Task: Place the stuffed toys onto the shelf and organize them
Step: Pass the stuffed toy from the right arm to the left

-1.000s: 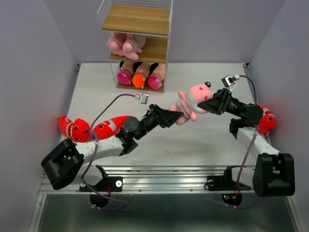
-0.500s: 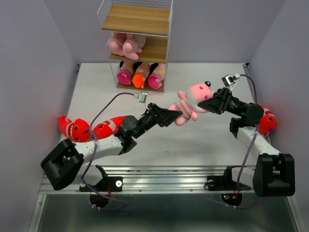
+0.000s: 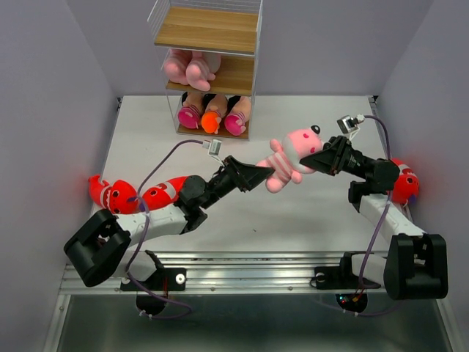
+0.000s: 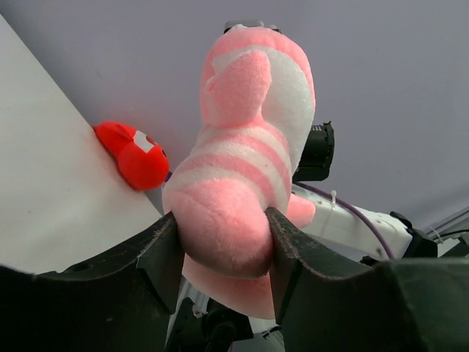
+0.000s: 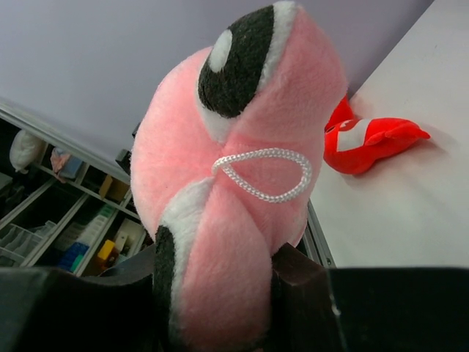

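Note:
A pink striped-body animal [image 3: 291,152] hangs above the table between both arms. My left gripper [image 3: 264,174] is shut on its plain pink leg [image 4: 223,235], with the fingers pressing both sides. My right gripper [image 3: 312,158] is shut on its head [image 5: 234,169], near the white cord loop. The shelf [image 3: 209,29] stands at the back; its top board is bare, pink animals [image 3: 190,67] lie on the middle tier, and three dolls [image 3: 212,116] fill the bottom tier. Two red sharks [image 3: 135,196] lie at the left by my left arm. A third shark [image 3: 404,185] lies at the right wall.
The right-hand shark [image 4: 135,154] sits where table meets wall, beside my right arm. The left-hand sharks [image 5: 366,143] show on the table in the right wrist view. Purple-grey walls close in the table on three sides, and a metal rail runs along the near edge.
My left gripper's jaws have closed in on the pink animal's leg. The toy and the left arm have hardly moved. The right gripper kept its grip.

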Tool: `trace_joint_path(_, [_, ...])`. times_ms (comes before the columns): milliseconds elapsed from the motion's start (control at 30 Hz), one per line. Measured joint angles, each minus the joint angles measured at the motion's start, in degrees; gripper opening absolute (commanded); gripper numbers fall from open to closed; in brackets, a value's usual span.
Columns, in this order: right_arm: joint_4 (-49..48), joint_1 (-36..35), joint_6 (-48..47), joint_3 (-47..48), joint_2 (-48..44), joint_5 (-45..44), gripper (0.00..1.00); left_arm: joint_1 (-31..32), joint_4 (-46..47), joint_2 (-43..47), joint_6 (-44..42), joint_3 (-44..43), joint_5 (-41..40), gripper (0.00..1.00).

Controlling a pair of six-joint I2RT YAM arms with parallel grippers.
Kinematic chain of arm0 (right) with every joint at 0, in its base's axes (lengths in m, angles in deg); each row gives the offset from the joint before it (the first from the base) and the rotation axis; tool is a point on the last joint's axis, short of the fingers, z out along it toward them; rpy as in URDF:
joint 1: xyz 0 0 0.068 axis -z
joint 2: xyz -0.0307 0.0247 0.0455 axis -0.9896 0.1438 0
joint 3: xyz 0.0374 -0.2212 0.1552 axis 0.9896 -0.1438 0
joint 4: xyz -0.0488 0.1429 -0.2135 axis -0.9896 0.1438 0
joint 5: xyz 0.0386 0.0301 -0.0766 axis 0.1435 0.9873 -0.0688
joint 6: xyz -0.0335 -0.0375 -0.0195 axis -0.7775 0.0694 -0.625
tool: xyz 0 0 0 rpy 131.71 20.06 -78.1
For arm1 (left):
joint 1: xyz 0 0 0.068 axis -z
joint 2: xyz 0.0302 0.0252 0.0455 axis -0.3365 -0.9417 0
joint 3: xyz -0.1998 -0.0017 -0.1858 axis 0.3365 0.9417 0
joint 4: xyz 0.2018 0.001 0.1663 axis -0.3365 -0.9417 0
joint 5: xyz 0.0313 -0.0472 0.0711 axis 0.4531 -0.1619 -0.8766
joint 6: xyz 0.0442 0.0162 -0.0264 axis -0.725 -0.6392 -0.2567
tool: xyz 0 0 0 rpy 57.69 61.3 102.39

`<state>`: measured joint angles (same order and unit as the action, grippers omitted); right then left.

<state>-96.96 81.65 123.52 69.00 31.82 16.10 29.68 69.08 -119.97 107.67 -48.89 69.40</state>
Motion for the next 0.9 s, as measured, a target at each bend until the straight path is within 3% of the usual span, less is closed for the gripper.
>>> trace_joint_path(167, [0.1,0.0,-5.5,-1.4,-1.7,-0.1,0.08,0.0,0.2,-1.0,1.1,-0.4,0.9,0.36])
trace_joint_path(267, [0.0,0.0,-10.2,-2.1,-3.6,-0.1,0.11,-0.1,0.1,-1.2,1.2,-0.8,1.7,0.14])
trace_joint_path(300, [-0.1,0.0,-11.8,-2.4,-4.2,-0.1,0.13,-0.1,0.1,-1.2,1.1,-1.0,1.9,0.01])
trace_joint_path(433, [0.0,-0.3,-16.8,-2.5,-5.4,0.3,0.36,-0.1,-2.0,-0.8,-0.9,-1.5,2.2,0.0])
trace_joint_path(467, [0.7,-0.4,-18.3,-2.5,-5.7,0.7,0.48,-0.1,-3.5,-0.3,-2.0,-1.6,2.1,0.0])
trace_joint_path(567, [4.3,-0.4,-24.5,-2.5,-6.9,2.2,0.63,-0.1,-11.7,2.5,-7.1,-2.6,1.4,0.0])
trace_joint_path(733, [23.6,-1.0,-42.2,-1.8,-11.0,3.6,0.81,0.1,-27.7,12.6,-18.1,-3.8,-2.5,0.0])
trace_joint_path(833, [32.9,-1.1,-51.8,-0.9,-11.5,3.8,1.0,0.0,-35.3,19.3,-24.2,-3.8,-6.0,0.0])
trace_joint_path(900, [37.1,-1.1,-55.9,-0.8,-11.5,3.8,1.0,0.0,-38.9,23.0,-27.0,-3.7,-8.1,0.0])
